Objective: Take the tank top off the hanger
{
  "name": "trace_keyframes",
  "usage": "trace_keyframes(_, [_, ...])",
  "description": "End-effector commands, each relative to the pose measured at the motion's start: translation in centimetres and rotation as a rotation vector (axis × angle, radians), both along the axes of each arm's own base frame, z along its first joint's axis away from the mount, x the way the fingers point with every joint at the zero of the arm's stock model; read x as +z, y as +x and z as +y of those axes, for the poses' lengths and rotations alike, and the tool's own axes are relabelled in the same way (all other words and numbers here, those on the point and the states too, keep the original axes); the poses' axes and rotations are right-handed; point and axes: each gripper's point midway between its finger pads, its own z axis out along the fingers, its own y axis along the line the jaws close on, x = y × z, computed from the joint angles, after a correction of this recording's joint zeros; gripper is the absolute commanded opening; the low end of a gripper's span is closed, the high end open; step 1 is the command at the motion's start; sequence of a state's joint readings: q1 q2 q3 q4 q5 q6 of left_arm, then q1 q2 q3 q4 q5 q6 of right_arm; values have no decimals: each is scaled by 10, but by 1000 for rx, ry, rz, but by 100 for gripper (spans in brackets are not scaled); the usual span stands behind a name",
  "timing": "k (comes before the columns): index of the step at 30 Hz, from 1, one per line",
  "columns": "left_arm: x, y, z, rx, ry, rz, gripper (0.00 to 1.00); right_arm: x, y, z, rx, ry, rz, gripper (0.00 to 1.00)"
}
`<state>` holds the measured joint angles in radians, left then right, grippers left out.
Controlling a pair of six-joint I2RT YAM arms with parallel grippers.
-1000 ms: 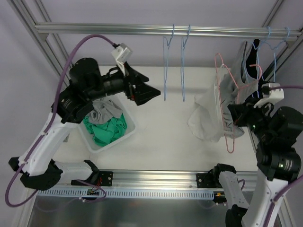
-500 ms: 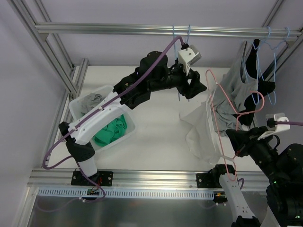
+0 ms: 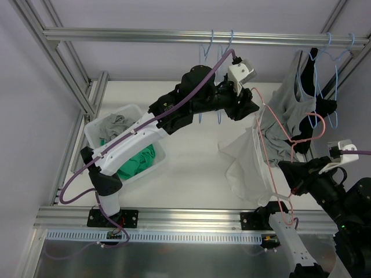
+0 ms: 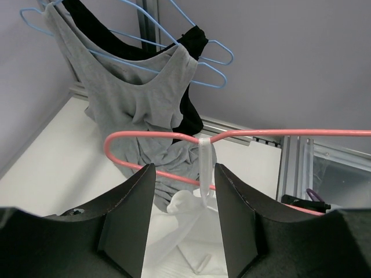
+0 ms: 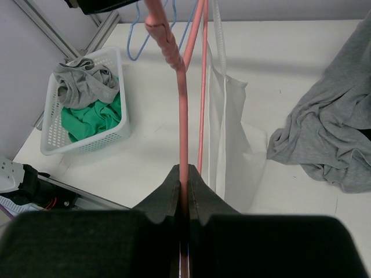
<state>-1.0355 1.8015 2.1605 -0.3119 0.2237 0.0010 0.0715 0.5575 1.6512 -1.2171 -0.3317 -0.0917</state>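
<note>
The white tank top (image 3: 242, 165) hangs from a pink hanger (image 3: 262, 145), its lower part lying on the table. My right gripper (image 3: 293, 180) is shut on the hanger's wire (image 5: 182, 116), with the white cloth (image 5: 232, 133) just right of it. My left gripper (image 3: 253, 108) reaches across to the hanger's upper end. In the left wrist view its jaws (image 4: 184, 171) stand open, with the top's thin strap (image 4: 206, 157) looped over the pink wire (image 4: 174, 134) just beyond the tips, close to the right finger (image 4: 232, 202). No finger touches the strap.
A white basket (image 3: 93, 134) of green and grey clothes sits at the left. Empty blue hangers (image 3: 211, 49) hang from the rail (image 3: 145, 36). A grey top (image 3: 287, 113) and a black one on blue hangers hang at the right, near the frame post.
My left arm has swung from over the basket across to the pink hanger, and its jaws have narrowed. The right gripper, holding the hanger, has moved toward the near edge, tilting it.
</note>
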Motion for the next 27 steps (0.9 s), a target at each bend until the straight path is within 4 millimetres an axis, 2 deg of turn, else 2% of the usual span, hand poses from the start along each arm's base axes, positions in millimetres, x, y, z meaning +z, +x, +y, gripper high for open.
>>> trace_keyframes(1, [4, -1, -6, -8, -27, -22, 46, 14, 8, -1, 1, -11, -36, 0])
trace_keyframes(6, [0, -7, -16, -51, -42, 13, 50, 17, 8, 8, 54, 7, -39, 0])
trace_keyframes(12, [-5, -13, -25, -95, -55, 55, 52, 15, 12, 7, 48, -1, -32, 0])
trace_keyframes(14, [-11, -9, -28, -79, -47, 59, 44, 16, 11, 8, 58, 1, -37, 0])
trace_keyframes(15, [-14, -7, -28, -68, -43, 60, 30, 17, 10, 8, 59, 3, -39, 0])
trace_keyframes(16, [-15, -5, -28, -55, -40, 60, 21, 18, 9, 8, 60, 2, -44, 0])
trace_keyframes(19, [-20, 3, -25, -8, -32, 60, 0, 16, 8, 6, 50, -5, -46, 0])
trace_keyframes(23, [-3, 10, -10, 70, -60, 42, 0, 11, 9, 6, 68, -31, -45, 0])
trace_keyframes(27, [10, 34, 21, 286, -97, 55, 0, -2, 4, 4, 130, -113, -45, 0])
